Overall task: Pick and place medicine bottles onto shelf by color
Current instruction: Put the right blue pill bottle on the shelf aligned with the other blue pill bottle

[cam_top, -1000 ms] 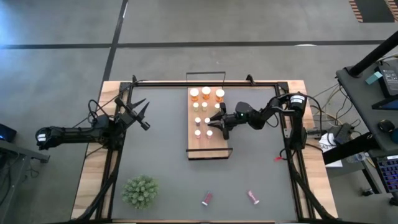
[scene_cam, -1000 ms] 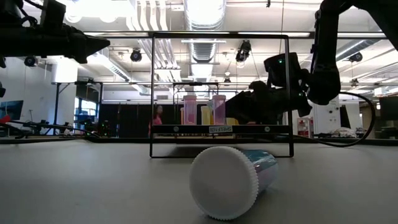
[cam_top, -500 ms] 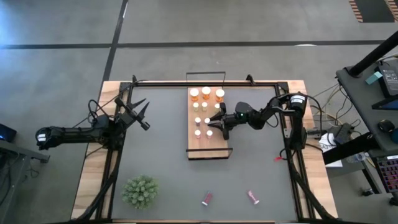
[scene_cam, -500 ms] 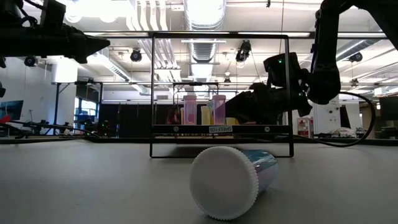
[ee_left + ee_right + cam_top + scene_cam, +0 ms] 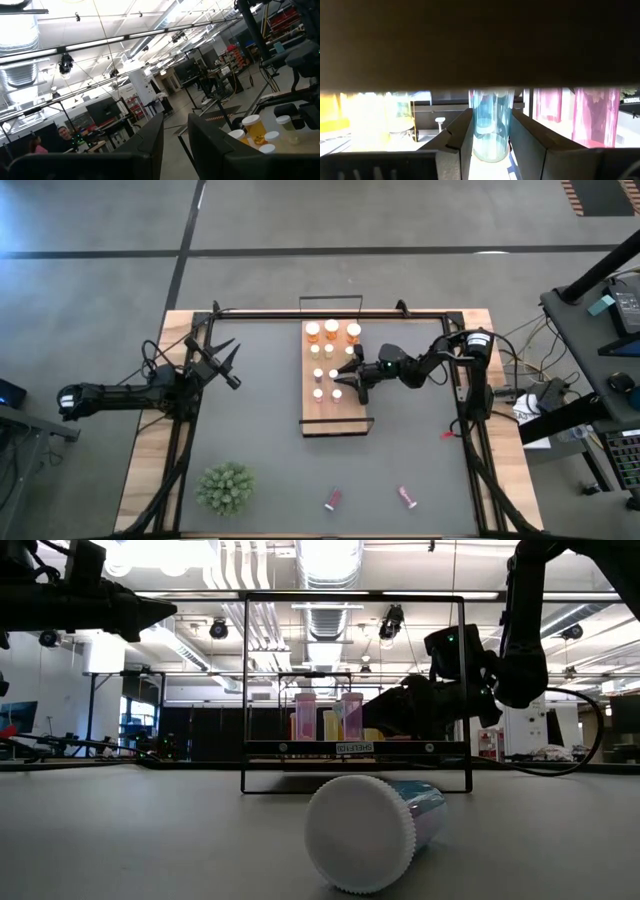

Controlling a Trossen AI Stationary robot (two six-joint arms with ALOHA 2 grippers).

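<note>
My right claw (image 5: 345,377) was clamped on a slim teal bottle (image 5: 491,125), clear-walled and upright between the fingers (image 5: 461,137), over the shelf's (image 5: 352,420) right-hand half. On that light-wood shelf stood white-capped bottles: three wider orange ones (image 5: 332,331) at its far end, slimmer ones (image 5: 319,375) beside the claw. The near end of the shelf lay bare. Two pink bottles (image 5: 333,499) lay on the table (image 5: 260,430) well in front of the shelf. My left claw (image 5: 226,363), partly open and empty, waited well left of the shelf.
</note>
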